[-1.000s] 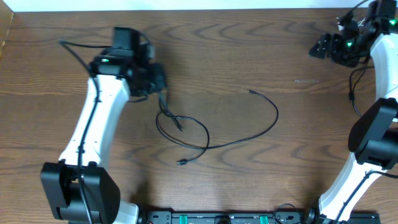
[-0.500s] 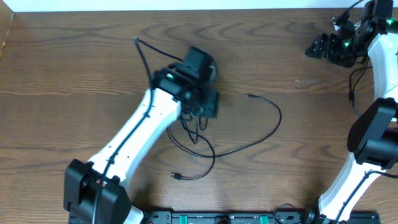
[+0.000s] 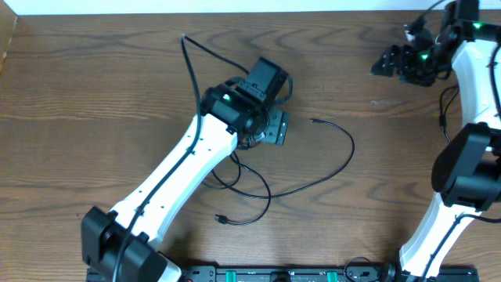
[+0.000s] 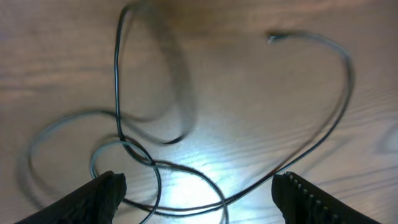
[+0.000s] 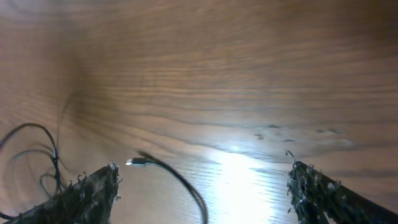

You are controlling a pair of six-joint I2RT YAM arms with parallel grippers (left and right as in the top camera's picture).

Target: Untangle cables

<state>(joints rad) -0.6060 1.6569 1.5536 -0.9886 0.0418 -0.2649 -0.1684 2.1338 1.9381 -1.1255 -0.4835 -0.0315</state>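
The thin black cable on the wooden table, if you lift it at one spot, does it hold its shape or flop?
Probably floppy: the thin black cable lies in loose curves and crossed loops, so it would likely sag either side of a grip. It looks light, so a push may only bend it locally. Its small plug end would likely trail.

No writing, label, brand, number or sign can be read in any view. The wooden table [image 3: 94, 86] shows only bare grain. The black cables [image 4: 116, 74], the left arm [image 3: 176, 168] and the right arm [image 3: 477, 70] carry no legible marking. The strip along the table's near edge [image 3: 282, 274] has small green and pale patches, too tiny to tell whether they are lettering.
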